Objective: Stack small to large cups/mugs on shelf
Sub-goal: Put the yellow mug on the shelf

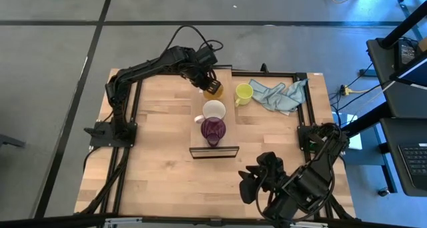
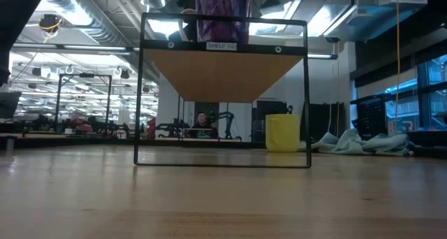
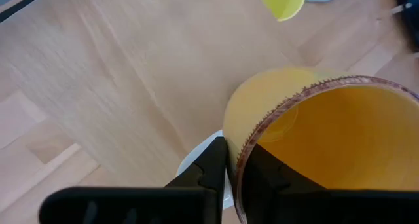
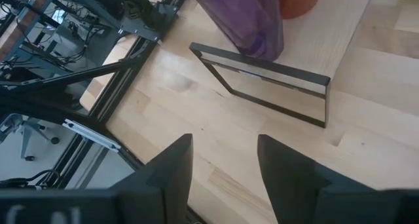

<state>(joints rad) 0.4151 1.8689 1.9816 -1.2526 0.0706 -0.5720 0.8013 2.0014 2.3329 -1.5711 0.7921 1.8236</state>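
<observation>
While pinching the orange mug point(image 3: 327, 145) rim, left tool point(image 3: 239, 168) lifted, right tool point(image 4: 226, 162) spread, idle.

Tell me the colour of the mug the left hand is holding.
Orange; the small orange handled mug shows best in the left wrist view.

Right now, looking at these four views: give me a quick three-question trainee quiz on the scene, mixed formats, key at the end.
1. True or false: the purple mug stands on the shelf.
2. Which mug do the left gripper fingers pinch by the rim? A) yellow B) orange C) white
3. Fill in: the yellow mug sits on the table beside the ____.

Key
1. True; the white mug is right behind it.
2. B, the orange mug, held near the shelf's far end.
3. Blue-grey cloth.

The right gripper waits open at the near edge.
</observation>
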